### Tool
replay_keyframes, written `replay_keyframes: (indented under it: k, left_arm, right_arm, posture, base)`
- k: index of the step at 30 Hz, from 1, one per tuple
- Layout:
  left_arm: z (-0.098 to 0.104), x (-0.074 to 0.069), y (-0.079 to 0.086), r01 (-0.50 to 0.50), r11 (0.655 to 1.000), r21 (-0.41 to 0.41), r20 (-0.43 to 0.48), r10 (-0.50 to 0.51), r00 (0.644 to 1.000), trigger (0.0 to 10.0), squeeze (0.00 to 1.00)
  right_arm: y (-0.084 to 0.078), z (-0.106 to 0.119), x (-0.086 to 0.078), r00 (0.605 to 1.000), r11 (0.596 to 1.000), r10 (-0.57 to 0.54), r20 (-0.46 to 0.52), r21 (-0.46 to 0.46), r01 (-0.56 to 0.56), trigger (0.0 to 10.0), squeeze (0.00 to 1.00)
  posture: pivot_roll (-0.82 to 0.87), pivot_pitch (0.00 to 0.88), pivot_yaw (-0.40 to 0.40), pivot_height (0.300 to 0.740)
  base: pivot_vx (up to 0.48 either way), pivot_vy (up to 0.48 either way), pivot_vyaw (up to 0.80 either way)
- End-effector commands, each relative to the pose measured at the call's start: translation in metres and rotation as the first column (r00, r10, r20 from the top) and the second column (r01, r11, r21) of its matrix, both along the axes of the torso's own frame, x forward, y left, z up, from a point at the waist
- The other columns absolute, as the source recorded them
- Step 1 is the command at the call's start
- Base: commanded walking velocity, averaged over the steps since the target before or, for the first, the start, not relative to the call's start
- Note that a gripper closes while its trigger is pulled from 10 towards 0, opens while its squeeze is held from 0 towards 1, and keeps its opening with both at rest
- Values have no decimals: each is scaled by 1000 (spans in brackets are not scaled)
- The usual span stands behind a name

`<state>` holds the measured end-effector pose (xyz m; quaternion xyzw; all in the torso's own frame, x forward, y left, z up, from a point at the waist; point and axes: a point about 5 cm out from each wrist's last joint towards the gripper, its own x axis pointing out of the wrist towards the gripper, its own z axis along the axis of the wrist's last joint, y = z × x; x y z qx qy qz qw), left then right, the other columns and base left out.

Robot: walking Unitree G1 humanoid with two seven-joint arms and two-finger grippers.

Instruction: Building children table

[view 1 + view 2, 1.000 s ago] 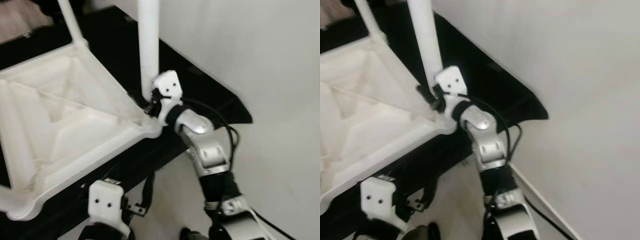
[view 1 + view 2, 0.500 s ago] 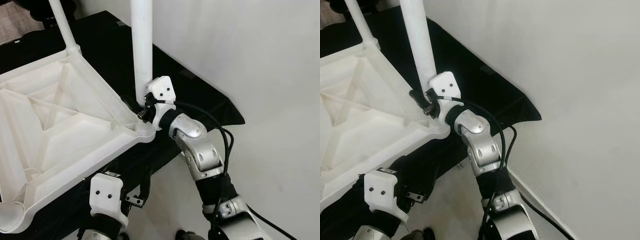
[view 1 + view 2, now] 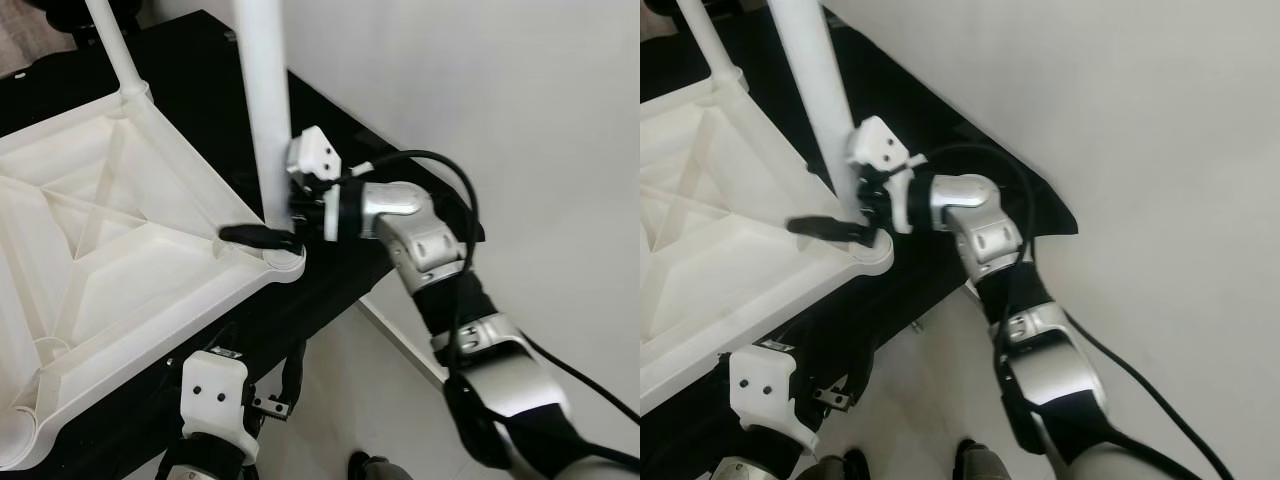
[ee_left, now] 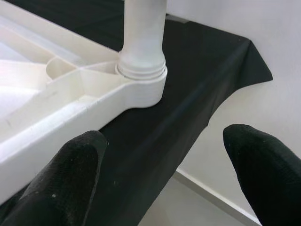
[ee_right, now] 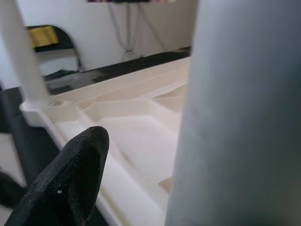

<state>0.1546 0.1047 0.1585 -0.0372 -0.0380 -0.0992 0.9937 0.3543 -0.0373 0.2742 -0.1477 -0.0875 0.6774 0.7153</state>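
Right gripper (image 3: 275, 225) rolled sideways at table leg (image 3: 262, 100), wrist now level

bright, even light; wrist close-ups perhaps slightly soft.

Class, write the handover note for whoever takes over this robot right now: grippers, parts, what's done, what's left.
Right gripper: at the base of the near white plastic table leg, fingers straddling it; firm clamp not confirmed.
Left gripper: open, empty, low beside the same corner.
Parts: upturned white plastic tabletop lies on the black-draped surface.
Done: near leg upright in its corner socket; far white leg upright at the next corner.
Left: confirm seating; a third corner partly in view.
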Motion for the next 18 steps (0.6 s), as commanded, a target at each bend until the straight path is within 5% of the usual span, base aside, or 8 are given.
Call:
replay_keyframes:
  k: [1,4,5,6,7,8,9,18]
  left_arm:
    - [2,-6,0,-1,1000,10,-4,1,1000,10000,0]
    - [2,-8,0,0,1000,16,-8,0,1000,10000,0]
    - [2,-9,0,-1,1000,18,-9,1,1000,10000,0]
    - [2,-9,0,-1,1000,18,-9,1,1000,10000,0]
    - [2,-9,0,-2,1000,19,-10,2,1000,10000,0]
    - [2,-9,0,-2,1000,19,-10,2,1000,10000,0]
    - [2,-10,0,-3,1000,20,-11,3,1000,10000,0]
    - [1,-11,1,-9,1000,24,-16,10,1000,10000,0]
  right_arm:
    - [5,6,0,996,996,84,-3,-24,-84,10000,0]
    - [4,8,3,996,995,91,-20,-26,-92,10000,0]
    - [3,8,5,995,995,95,-29,-26,-96,8353,0]
    - [3,8,5,995,995,95,-29,-26,-96,8353,0]
    - [2,7,6,995,995,96,-36,-26,-97,6235,0]
    - [2,7,6,995,995,96,-36,-26,-97,6235,0]
    - [1,6,7,992,992,116,-47,-38,-118,0,0]
    - [-7,5,7,978,977,196,-72,-75,-201,0,0]
  posture:
    - [90,288,-41,740]
    - [96,292,-40,740]
    - [99,295,-39,740]
    - [99,295,-39,740]
    - [99,295,-39,740]
    - [99,295,-39,740]
    - [103,298,-36,740]
    - [76,293,-31,740]
  base:
    - [0,0,0]
    - [0,0,0]
    - [0,0,0]
    - [0,0,0]
    - [0,0,0]
    - [0,0,0]
    - [0,0,0]
    - [0,0,0]
